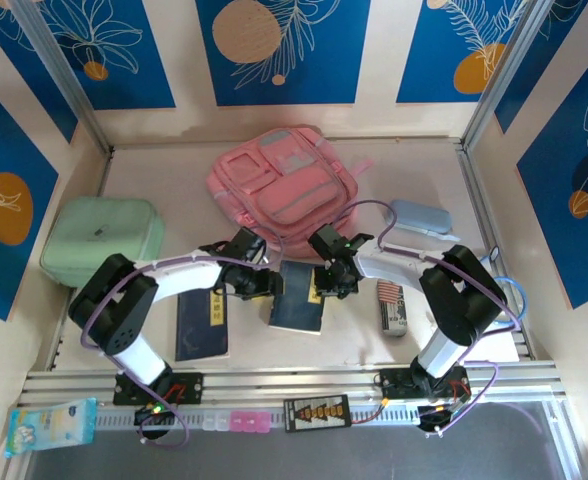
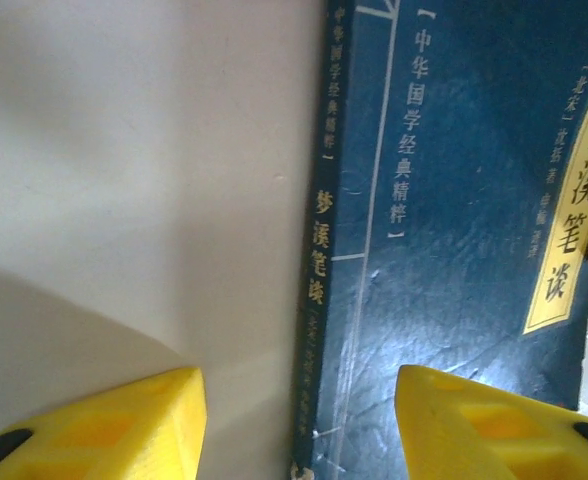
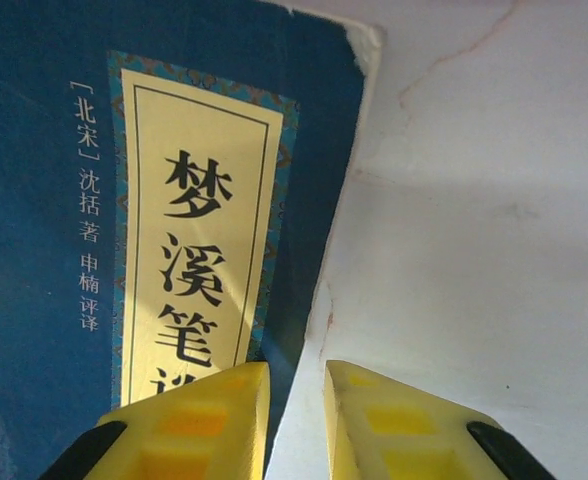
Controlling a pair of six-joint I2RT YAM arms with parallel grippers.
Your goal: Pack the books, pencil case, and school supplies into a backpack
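Observation:
A dark blue book with a yellow title strip lies on the table in front of the pink backpack. My left gripper is at its left edge. In the left wrist view that gripper stands open, straddling the book's spine. My right gripper is at the book's right edge. In the right wrist view that gripper has only a narrow gap, over the edge of the book, gripping nothing. A second blue book lies to the left. The pale blue pencil case and a flag-print pack lie to the right.
A mint-green soft case sits at the left wall. A blue tissue pack lies on the front rail at the lower left. A dark card with orange shapes lies on the front rail, left of the right arm's base. Metal frame posts border the table.

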